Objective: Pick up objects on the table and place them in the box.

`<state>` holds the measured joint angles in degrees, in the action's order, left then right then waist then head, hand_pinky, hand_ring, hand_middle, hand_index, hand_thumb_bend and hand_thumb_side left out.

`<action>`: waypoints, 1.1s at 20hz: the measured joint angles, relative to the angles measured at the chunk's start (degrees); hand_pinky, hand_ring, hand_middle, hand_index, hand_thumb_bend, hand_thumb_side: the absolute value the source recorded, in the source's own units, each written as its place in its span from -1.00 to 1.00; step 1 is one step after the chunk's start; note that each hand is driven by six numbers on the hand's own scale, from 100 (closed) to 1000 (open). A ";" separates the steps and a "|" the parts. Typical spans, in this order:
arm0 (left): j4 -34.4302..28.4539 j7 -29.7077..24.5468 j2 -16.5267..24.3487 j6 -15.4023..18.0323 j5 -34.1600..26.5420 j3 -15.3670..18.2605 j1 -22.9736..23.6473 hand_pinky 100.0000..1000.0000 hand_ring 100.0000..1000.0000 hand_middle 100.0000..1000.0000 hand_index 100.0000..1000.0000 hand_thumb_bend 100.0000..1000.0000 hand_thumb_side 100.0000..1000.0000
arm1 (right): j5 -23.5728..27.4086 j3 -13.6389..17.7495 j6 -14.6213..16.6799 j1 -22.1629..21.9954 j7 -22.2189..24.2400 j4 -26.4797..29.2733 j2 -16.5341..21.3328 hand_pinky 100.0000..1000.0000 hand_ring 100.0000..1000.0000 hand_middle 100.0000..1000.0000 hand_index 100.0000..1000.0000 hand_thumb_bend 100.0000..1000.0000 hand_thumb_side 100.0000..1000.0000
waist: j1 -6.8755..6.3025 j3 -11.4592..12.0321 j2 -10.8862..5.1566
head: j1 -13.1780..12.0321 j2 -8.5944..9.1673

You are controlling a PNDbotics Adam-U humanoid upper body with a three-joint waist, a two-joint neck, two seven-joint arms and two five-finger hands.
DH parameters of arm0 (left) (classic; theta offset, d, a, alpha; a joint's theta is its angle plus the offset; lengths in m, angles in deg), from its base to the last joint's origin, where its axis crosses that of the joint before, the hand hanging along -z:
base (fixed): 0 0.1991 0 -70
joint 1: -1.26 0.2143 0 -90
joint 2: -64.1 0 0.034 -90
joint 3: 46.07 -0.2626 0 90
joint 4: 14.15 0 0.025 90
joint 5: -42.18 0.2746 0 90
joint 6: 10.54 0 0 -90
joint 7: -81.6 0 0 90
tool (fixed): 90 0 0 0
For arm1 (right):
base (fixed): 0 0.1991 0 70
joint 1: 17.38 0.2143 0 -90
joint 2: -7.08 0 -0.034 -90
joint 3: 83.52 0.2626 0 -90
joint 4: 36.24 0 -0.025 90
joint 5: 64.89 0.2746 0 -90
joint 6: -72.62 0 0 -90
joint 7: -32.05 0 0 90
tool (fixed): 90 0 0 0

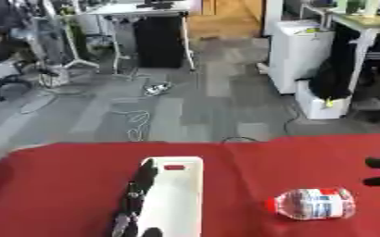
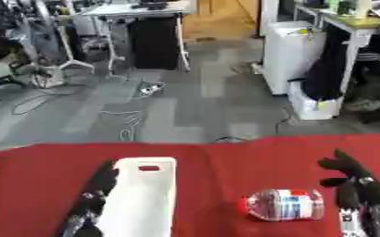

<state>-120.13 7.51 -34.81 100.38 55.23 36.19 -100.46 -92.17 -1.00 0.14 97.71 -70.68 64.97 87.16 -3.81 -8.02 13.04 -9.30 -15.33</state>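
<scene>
left hand point(image 2: 92, 196) – black, silver joints | right hand point(image 2: 364, 192) – black

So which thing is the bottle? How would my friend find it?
Look at the red table. Right of the long white box in the middle, a clear plastic bottle lies on its side, just left of the robot's black right hand. It is the only see-through thing there, with a red cap and a blue and red label.

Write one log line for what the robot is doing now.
left hand: open, against white box side | right hand: open, beside bottle | bottle: lying on red table, outside box
</scene>
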 measured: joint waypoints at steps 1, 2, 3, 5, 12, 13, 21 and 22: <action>0.00 -0.01 0.00 -0.01 -0.02 0.00 0.00 1.00 1.00 1.00 1.00 -0.10 0.77 | 0.05 0.00 0.01 0.00 0.00 0.00 0.00 0.04 0.52 0.35 0.82 -1.00 0.88 | 0.00 -0.02 -0.06 | 0.03 0.39; 0.00 -0.03 0.00 -0.03 -0.09 0.00 0.01 1.00 1.00 1.00 1.00 -0.10 0.76 | 0.09 0.00 0.03 0.00 0.02 0.00 0.00 -0.01 0.51 0.35 0.83 -1.00 0.85 | 0.00 -0.03 -0.06 | 0.04 0.64; 0.00 -0.05 0.00 -0.04 -0.15 0.00 0.01 1.00 1.00 1.00 1.00 -0.10 0.76 | 0.16 0.00 0.10 0.00 0.13 0.00 0.00 -0.02 0.50 0.35 0.83 -1.00 0.85 | 0.01 -0.04 -0.06 | 0.08 0.90; 0.00 -0.10 0.00 -0.05 -0.19 0.00 0.03 1.00 1.00 1.00 1.00 -0.09 0.76 | 0.28 -0.02 0.14 0.07 0.63 -0.02 0.01 -0.08 0.48 0.34 0.83 -1.00 0.82 | 0.04 -0.05 -0.06 | 0.19 1.38; -0.02 -0.28 0.06 -0.22 -0.30 0.01 0.59 1.00 1.00 1.00 1.00 -0.08 0.74 | -0.25 -0.19 -0.24 0.85 3.61 -0.81 1.34 -0.33 0.25 0.25 0.86 -1.00 0.79 | 0.33 -0.09 -0.65 | 0.19 2.11; -0.03 -0.28 0.09 -0.22 -0.33 0.01 0.62 1.00 1.00 1.00 1.00 -0.08 0.74 | -0.87 -0.38 -0.51 1.30 4.27 -1.16 2.04 -0.34 0.24 0.23 0.86 -1.00 0.79 | 0.34 -0.09 -0.75 | 0.19 2.11; -0.28 -0.68 0.56 -0.06 -0.44 -0.12 1.11 1.00 1.00 0.98 0.98 -0.09 0.75 | -9.32 -2.38 -4.04 7.47 12.08 -5.59 8.55 -0.26 0.28 0.18 0.88 -1.00 0.87 | 0.78 0.35 -1.16 | 0.19 2.12; -0.28 -0.85 0.57 -0.06 -0.47 -0.21 1.23 1.00 1.00 0.98 0.98 -0.09 0.75 | -10.00 -2.71 -4.30 8.28 13.00 -6.14 9.26 -0.22 0.31 0.20 0.89 -1.00 0.86 | 0.78 0.42 -1.17 | 0.20 2.14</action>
<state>-120.41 6.67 -34.24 100.32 54.76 35.98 -99.24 -102.16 -3.70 -4.16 105.99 -57.68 58.83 96.41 -3.03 -7.60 11.87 -9.09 -13.19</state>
